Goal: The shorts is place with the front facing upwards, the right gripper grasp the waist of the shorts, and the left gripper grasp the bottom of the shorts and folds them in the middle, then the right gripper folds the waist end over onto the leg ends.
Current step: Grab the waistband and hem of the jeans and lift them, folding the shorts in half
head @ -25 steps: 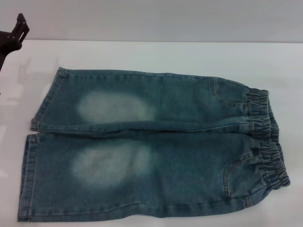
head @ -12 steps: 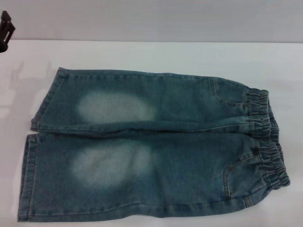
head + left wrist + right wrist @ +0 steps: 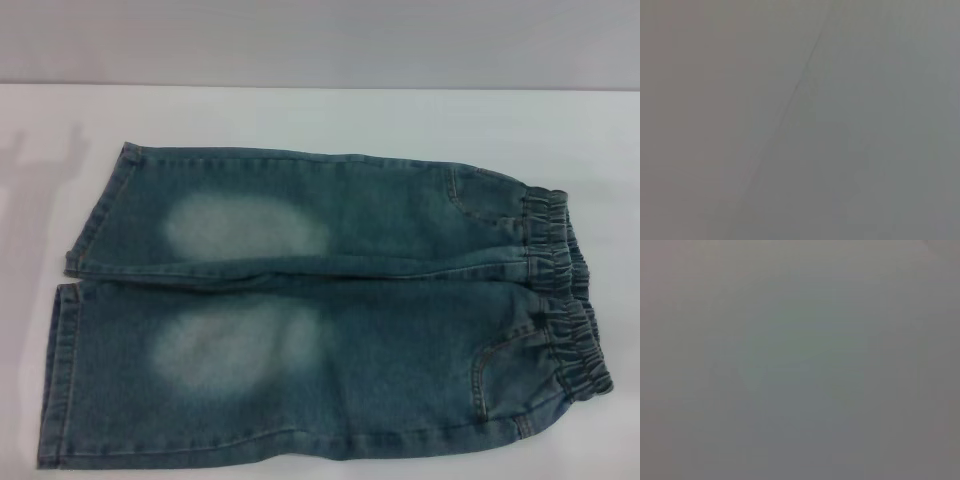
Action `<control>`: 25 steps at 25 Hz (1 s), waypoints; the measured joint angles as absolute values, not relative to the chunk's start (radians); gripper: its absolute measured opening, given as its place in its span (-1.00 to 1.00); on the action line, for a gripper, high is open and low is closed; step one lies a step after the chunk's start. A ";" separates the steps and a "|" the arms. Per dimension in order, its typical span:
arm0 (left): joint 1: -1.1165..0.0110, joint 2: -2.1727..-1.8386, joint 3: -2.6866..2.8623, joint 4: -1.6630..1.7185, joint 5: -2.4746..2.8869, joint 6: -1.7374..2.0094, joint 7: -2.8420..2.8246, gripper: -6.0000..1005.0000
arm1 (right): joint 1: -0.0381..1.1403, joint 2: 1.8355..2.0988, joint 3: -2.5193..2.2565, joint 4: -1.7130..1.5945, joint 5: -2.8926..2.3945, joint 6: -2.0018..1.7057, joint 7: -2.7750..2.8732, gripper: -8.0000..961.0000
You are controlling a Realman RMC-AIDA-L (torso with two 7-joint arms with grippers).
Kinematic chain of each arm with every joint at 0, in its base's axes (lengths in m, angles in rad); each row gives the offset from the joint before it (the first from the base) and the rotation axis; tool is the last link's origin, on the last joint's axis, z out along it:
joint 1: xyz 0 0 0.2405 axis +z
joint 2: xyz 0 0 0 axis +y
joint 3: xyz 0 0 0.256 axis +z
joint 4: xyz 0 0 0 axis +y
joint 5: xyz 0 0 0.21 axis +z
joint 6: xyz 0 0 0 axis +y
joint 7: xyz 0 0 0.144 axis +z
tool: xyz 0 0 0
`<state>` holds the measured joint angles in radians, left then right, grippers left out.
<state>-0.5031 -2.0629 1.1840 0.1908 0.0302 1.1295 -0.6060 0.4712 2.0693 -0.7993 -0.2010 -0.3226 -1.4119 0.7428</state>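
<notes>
1. the shorts (image 3: 320, 310) lie flat on the white table (image 3: 320, 115), front side up, both legs side by side.
2. the waist (image 3: 565, 290) is toward the robot's right, the leg ends (image 3: 75, 320) toward its left.
3. neither end effector is in sight, but the left is open; i can't tell if the right is open or closed; both wrist views show only plain grey.

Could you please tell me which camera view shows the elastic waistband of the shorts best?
The head view: the gathered waistband shows there at the robot's right end of the shorts, which lie flat on the white table. The left wrist and right wrist views show only plain grey, with nothing of the waistband or shorts. Neither gripper appears in any view.
</notes>
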 joint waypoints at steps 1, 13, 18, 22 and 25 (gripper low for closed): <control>-0.505 -2.060 1.188 0.203 0.035 1.126 -0.635 0.69 | 0.462 2.069 -0.811 -0.204 -0.323 -1.412 0.746 0.20; -0.521 -1.859 1.378 0.364 0.463 1.130 -1.283 0.69 | 0.370 2.069 -0.809 -0.210 -0.343 -1.414 0.755 0.20; -0.550 -1.756 1.386 0.400 0.735 1.257 -1.615 0.69 | 0.334 2.066 -0.818 -0.231 -0.346 -1.414 0.756 0.21; -0.561 -1.692 1.376 0.426 0.955 1.340 -1.861 0.69 | 0.331 2.057 -0.812 -0.229 -0.346 -1.402 0.752 0.20; -0.561 -1.662 1.338 0.448 1.165 1.404 -2.028 0.69 | 0.331 2.049 -0.809 -0.229 -0.346 -1.373 0.750 0.19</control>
<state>-0.5611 -1.6618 1.3378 0.4476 1.1651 1.4041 -2.0275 0.3310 2.0487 -0.8087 -0.2285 -0.3465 -1.3731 0.7496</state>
